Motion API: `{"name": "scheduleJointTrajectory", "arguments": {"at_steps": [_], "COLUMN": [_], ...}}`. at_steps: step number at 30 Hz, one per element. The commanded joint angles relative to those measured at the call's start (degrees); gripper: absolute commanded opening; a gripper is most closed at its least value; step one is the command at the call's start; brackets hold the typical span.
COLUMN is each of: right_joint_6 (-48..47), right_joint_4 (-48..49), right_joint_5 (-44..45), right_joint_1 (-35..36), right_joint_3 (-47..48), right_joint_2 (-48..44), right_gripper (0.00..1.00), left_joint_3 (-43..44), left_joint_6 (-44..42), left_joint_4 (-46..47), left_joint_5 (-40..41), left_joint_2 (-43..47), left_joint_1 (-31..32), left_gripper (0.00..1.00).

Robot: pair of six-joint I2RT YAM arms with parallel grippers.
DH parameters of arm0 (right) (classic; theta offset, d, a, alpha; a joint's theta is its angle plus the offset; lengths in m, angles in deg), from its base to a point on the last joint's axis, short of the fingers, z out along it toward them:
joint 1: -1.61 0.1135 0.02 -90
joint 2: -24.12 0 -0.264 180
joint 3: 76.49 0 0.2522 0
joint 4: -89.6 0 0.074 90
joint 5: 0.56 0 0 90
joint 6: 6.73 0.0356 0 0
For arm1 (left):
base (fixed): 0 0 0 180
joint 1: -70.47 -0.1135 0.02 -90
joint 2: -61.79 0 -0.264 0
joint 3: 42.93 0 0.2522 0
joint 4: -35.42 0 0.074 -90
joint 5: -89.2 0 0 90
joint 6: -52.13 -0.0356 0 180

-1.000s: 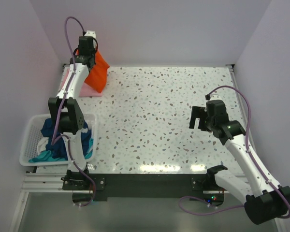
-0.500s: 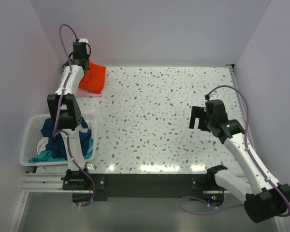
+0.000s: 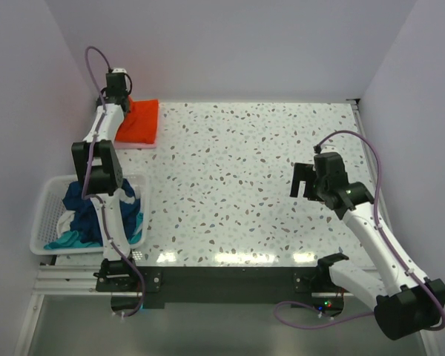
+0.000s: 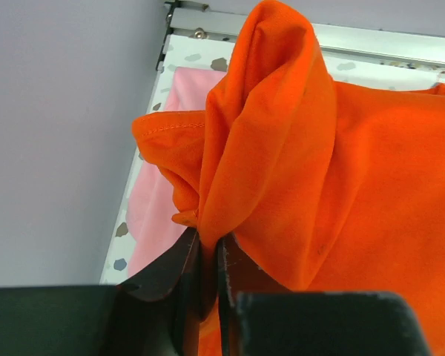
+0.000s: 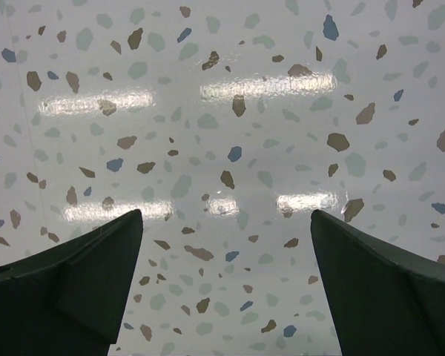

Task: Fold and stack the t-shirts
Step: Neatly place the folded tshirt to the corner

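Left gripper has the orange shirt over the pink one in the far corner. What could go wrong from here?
The left gripper pinches a bunched fold of the orange t-shirt; pulling away before release could drag it off the pink t-shirt. The bunch may also settle lumpy, tilting later shirts.

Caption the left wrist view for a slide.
Left gripper pinches a fold of the orange-red t-shirt over the pale pink t-shirt.

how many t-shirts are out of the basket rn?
2. The orange-red t-shirt lies at the far-left corner of the table, pinched by the left gripper. The pink t-shirt lies under it. More piled shirts fill the basket; their number is unclear.
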Motion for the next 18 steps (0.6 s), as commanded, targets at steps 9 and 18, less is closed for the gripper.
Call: {"name": "scheduleJointTrajectory", "arguments": {"at_steps": [9, 18], "right_joint_6": [0.1, 0.3], "right_joint_4": [0.8, 0.8], "right_joint_5": [2.3, 1.8], "right_joint_1": [-0.1, 0.0], "right_joint_3": [1.6, 1.5], "right_joint_2": [0.4, -0.5], "right_gripper": [0.99, 0.99], "left_joint_3": [3.3, 5.4], "left_joint_6": [1.6, 7.4], "left_joint_4": [3.0, -2.0], "left_joint_5": [13.0, 5.7], "left_joint_2": [-1.1, 2.3], "left_joint_1": [-2.1, -2.1], "left_gripper": [1.00, 1.00]}}
